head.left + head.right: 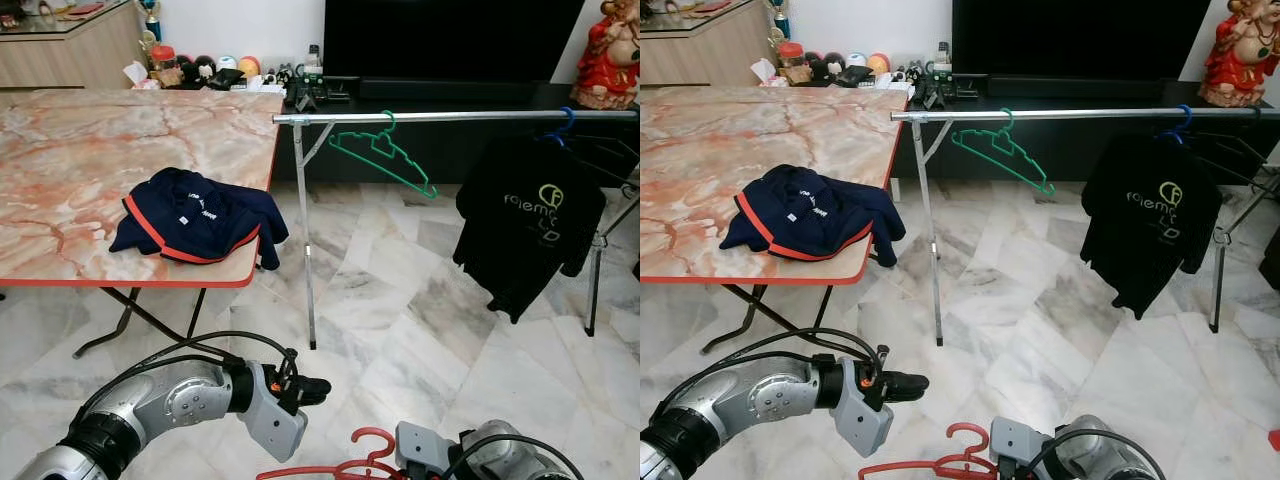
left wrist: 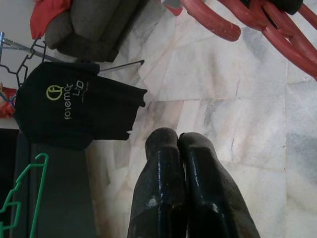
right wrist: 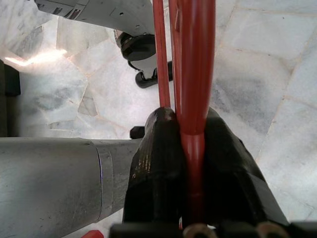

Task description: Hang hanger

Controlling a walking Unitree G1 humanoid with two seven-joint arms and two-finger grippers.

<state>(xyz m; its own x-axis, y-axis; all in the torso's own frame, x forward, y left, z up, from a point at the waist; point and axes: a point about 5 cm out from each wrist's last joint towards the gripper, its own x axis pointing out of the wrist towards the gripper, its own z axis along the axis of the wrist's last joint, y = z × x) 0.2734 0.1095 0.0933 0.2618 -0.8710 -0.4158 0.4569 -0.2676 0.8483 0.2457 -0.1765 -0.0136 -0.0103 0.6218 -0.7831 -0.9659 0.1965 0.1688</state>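
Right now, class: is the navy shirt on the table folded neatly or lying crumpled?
Crumpled: the navy shirt lies bunched on the marble table, one sleeve drooping over the edge.

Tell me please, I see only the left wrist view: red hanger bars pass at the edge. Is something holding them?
Observer: Yes. The right gripper is shut on the red hanger, one bar between its fingers.
Operator: Is there free rail for it?
Observer: The rail is bare between the green hanger and the black shirt.
Operator: Is anything on the table?
Observer: A navy garment lies near the front edge of the table.
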